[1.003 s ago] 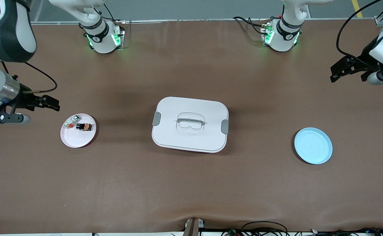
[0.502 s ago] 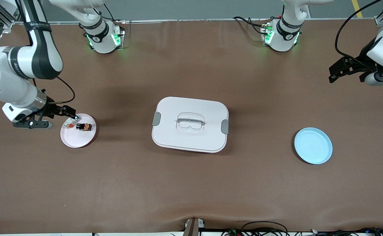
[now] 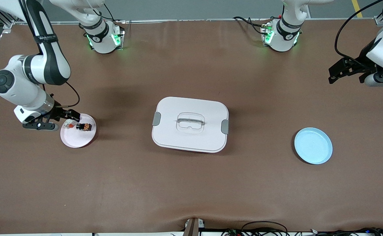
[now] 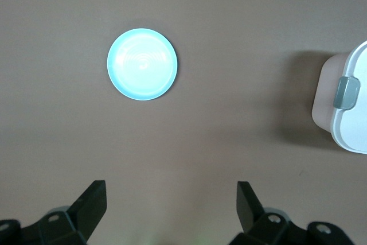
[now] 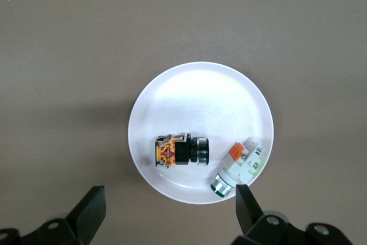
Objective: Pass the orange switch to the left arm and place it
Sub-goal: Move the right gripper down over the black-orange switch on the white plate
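Observation:
The orange switch [image 3: 84,126], a small black cylinder with orange markings, lies on its side on a pale pink plate [image 3: 76,139] toward the right arm's end of the table. It shows in the right wrist view [image 5: 182,150] on the plate [image 5: 200,101]. My right gripper [image 3: 69,115] is open and empty, still well above the plate; in its wrist view [image 5: 170,210] the jaws stand wide. The white lidded box [image 3: 190,124] sits mid-table. My left gripper [image 3: 337,73] waits open in the air at the left arm's end; its wrist view [image 4: 170,202] shows wide jaws.
A white-grey part with an orange patch [image 3: 69,123] lies on the same plate next to the switch [image 5: 239,166]. A light blue plate [image 3: 313,146] stands bare toward the left arm's end [image 4: 142,63]. The box's latched corner [image 4: 347,102] shows in the left wrist view.
My right arm has swung in from the table's end and come down, bringing its open gripper closer to the pink plate, still well above it. The left gripper has barely moved.

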{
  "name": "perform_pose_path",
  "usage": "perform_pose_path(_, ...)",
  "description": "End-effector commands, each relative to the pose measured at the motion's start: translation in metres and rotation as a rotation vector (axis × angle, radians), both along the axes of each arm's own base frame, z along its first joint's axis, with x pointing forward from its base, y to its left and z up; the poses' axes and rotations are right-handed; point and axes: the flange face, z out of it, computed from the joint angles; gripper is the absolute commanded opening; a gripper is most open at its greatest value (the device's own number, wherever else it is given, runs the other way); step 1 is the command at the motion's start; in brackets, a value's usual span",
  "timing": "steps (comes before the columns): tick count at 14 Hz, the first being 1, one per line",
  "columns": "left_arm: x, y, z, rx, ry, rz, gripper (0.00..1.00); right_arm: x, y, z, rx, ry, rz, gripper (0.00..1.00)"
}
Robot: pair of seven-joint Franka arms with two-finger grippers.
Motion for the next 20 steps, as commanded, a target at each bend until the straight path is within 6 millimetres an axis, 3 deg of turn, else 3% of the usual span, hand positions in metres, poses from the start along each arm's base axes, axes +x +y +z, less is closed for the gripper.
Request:
perform_pose_path(1, 0.002, -0.002, 0.005, -0.012, -0.010, 0.006, 1.00, 0.004, -0.003, -0.028, 0.000, 0.009, 0.000, 1.00)
perform_pose_path(8, 0.003, 0.002, 0.004, -0.011, -0.009, 0.012, 1.00, 0.007, -0.008, -0.087, 0.003, 0.015, -0.003, 1.00)
perform_pose_path(20, 0.003, -0.003, 0.006, -0.014, -0.015, 0.003, 1.00, 0.010, -0.011, -0.111, 0.003, 0.029, -0.004, 1.00)
